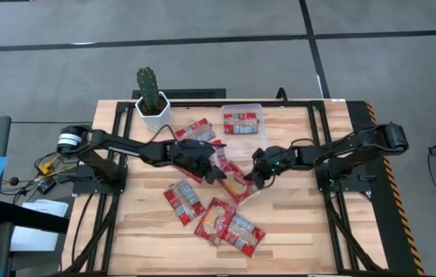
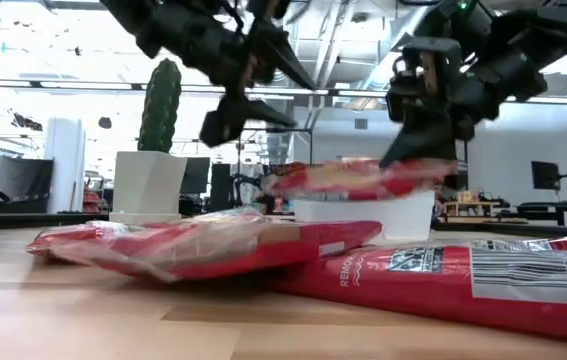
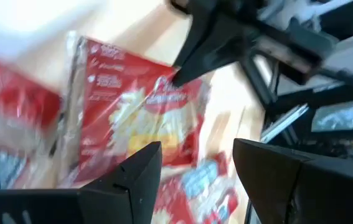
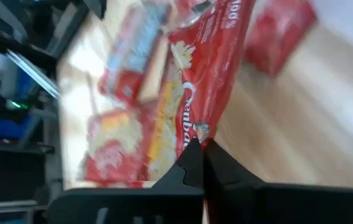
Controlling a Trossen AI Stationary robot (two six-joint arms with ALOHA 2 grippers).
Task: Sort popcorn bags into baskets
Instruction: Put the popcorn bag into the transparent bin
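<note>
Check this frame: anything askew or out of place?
Only one popcorn bag lies in the clear basket; the rest lie scattered on the table, some overlapping. The right gripper pinches the edge of a lifted bag, which hangs tilted. The left gripper is open beside it.

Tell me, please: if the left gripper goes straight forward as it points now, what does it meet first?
Most likely the popcorn bag that the right gripper holds up by one edge. The left gripper is open and faces that bag, though depth is unclear.

Roughly seven popcorn bags (image 1: 234, 183), one basket (image 1: 242, 107), one cactus pot (image 1: 153, 110).
</note>
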